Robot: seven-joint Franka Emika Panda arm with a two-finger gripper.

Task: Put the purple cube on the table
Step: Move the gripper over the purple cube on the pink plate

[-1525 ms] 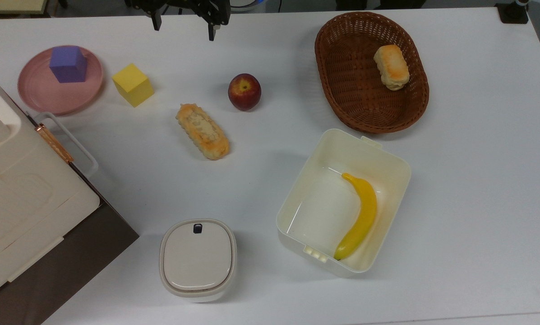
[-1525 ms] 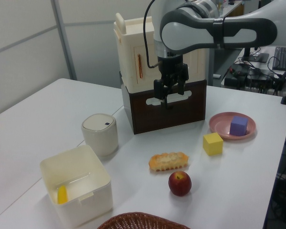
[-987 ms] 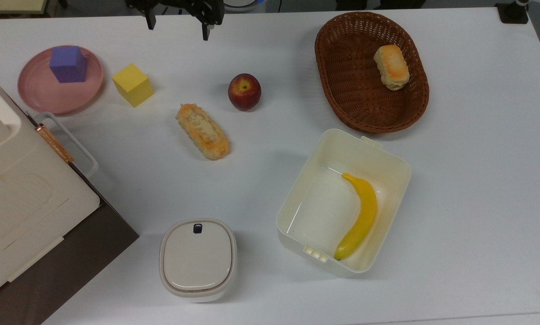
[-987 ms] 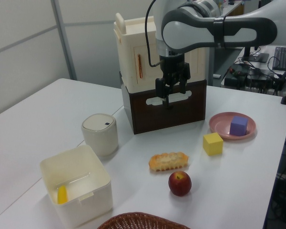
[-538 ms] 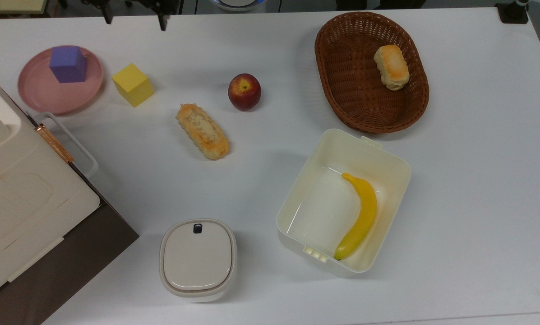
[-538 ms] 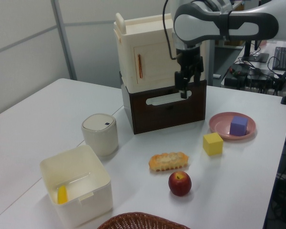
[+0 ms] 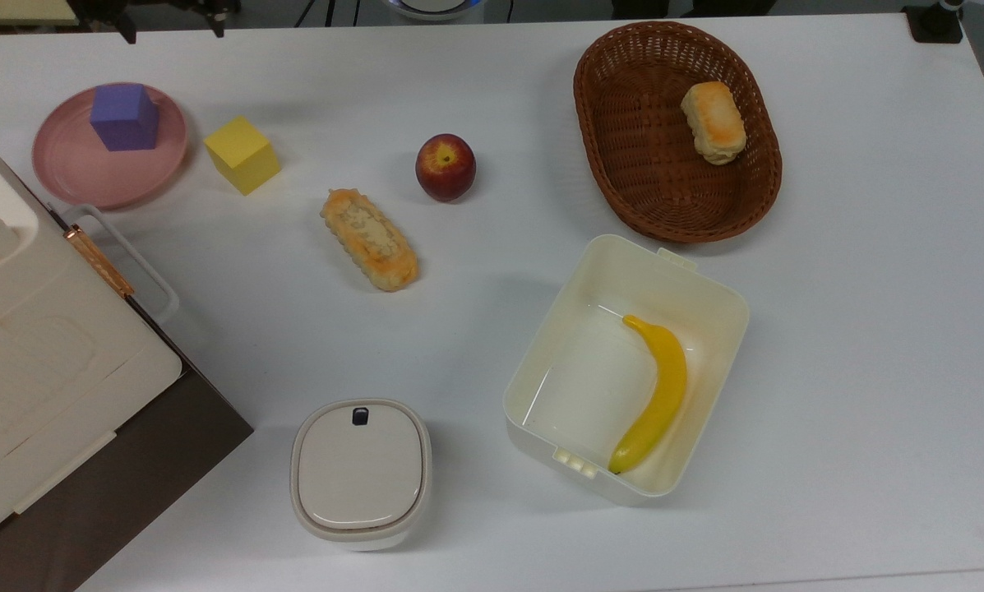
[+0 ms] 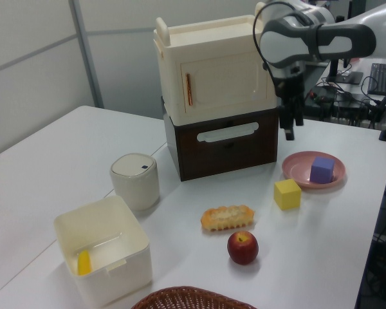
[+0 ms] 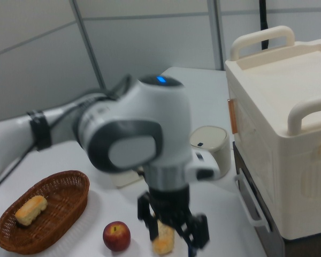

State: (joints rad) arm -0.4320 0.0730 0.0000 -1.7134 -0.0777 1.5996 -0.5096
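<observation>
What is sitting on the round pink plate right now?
The purple cube sits on the pink plate, toward its back edge in the top view, with nothing else on it. The plate surface directly beneath the cube is hidden. The gripper hangs above, not touching.

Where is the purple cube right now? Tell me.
The purple cube sits on the pink plate at the top view's upper left, with the yellow cube just to its right on the table.

purple cube [image 7: 124, 116] blue-violet; plate [image 7: 76, 173] pink; table [image 7: 492, 82] white; basket [image 7: 623, 148] brown weave
</observation>
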